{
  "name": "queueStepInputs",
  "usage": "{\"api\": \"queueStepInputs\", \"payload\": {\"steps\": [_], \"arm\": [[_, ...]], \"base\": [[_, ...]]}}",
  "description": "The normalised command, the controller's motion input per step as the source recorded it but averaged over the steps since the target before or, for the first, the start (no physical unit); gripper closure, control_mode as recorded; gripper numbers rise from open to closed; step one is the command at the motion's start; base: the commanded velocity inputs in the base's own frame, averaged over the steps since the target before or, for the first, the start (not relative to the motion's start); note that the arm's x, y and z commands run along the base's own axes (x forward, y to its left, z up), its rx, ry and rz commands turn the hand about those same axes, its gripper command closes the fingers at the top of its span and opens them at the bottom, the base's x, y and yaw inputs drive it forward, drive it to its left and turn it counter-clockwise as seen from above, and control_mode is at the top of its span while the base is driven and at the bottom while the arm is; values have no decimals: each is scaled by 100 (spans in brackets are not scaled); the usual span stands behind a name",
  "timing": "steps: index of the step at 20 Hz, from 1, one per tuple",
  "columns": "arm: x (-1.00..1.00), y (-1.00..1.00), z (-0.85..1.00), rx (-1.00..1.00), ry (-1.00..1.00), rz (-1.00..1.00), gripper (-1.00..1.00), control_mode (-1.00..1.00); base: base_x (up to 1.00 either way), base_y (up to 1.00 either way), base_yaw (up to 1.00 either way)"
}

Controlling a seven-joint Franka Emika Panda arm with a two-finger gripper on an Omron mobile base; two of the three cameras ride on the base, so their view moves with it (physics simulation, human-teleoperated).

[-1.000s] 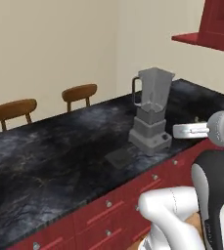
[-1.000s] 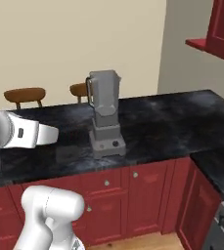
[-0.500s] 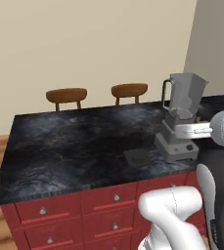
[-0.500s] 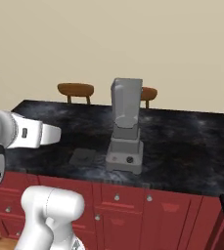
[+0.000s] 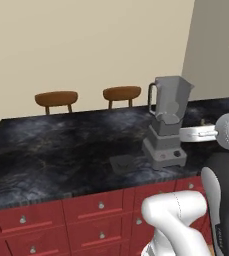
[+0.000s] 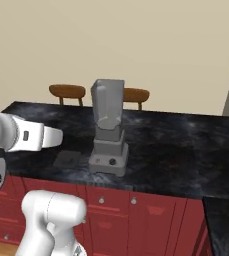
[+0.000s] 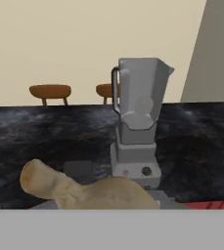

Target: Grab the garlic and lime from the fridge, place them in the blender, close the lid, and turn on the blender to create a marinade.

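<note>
Here I am facing the dark marbled worktop [image 5: 56, 155], and the blender [image 5: 166, 125] stands upright near its front edge, at about two o'clock in the left base view and dead centre in the right base view [image 6: 108, 127]. Its translucent grey jar is open at the top, handle turned toward nine o'clock in the hand view [image 7: 138, 117]. On the stepped base I can make out a red button and a black knob, but no brand name, label or lettering that I can read anywhere on it.

The lid [image 5: 122, 162] lies flat on the worktop just beside the blender's base, at its nine o'clock side, apart from the jar; the right base view [image 6: 68, 159] and hand view [image 7: 79, 170] show it as a dark squarish patch.

Right at six o'clock in the hand view, a tan, lumpy garlic [image 7: 79, 190] bulges up from the bottom edge, close to my camera. It covers my claw's tips, so I cannot tell how wide the claw stands or whether it truly grips the bulb.

Behind the worktop, two brown chair backs [image 5: 88, 96] peek over the far edge at twelve o'clock against the beige wall [image 5: 86, 45]. Red drawers [image 5: 93, 205] with round knobs run below the worktop.
</note>
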Motion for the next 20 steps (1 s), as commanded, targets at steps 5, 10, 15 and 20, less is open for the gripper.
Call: {"api": "queueStepInputs", "payload": {"steps": [5,10,15,20], "arm": [[0,0,0,0,0,0,100,100],[0,0,0,0,0,0,100,100],[0,0,0,0,0,0,100,100],[1,0,7,0,0,0,100,-100]], "base": [[13,-20,0],[5,-31,1],[3,-45,3],[4,-19,1]]}}
